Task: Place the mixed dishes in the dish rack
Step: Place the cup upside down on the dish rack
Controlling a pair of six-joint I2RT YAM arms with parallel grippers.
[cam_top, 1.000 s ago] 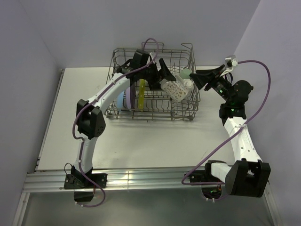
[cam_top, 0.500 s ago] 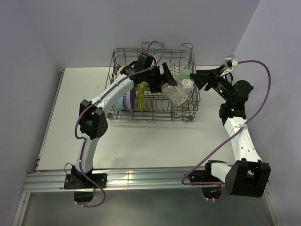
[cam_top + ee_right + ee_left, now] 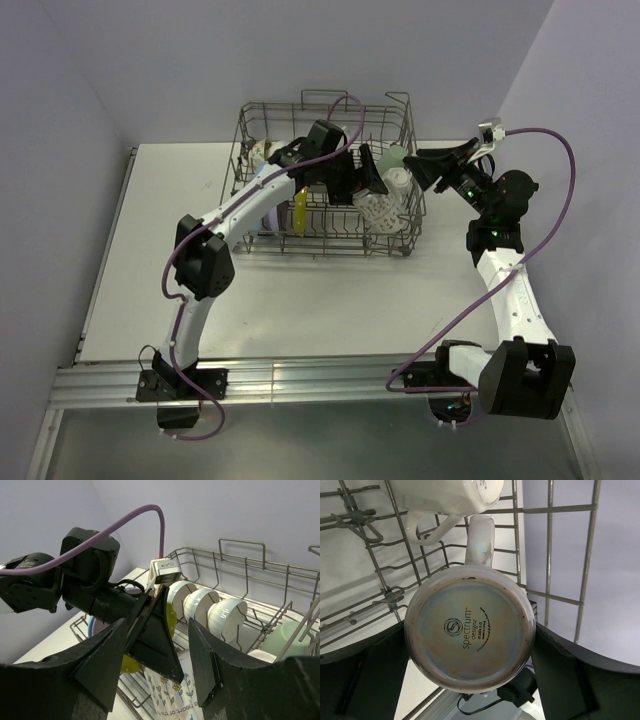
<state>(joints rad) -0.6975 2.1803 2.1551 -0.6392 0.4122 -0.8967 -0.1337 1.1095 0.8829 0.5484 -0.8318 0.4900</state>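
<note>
My left gripper reaches into the right part of the grey wire dish rack and is shut on a floral-patterned mug. In the left wrist view the mug's base sits between both black fingers, handle pointing away, just before a white mug. My right gripper is open and empty outside the rack's right side. In its view I see the floral mug, three white bowls, a pale green cup and a yellow-green plate.
A yellow-green plate and a lavender plate stand on edge in the rack's left part. The rack wires and loop handles rise close around the mug. The left arm's purple cable arches over the rack.
My left gripper has moved right and down with the floral mug, lowering it into the rack's right side beside the white mug. The right arm has not moved.
</note>
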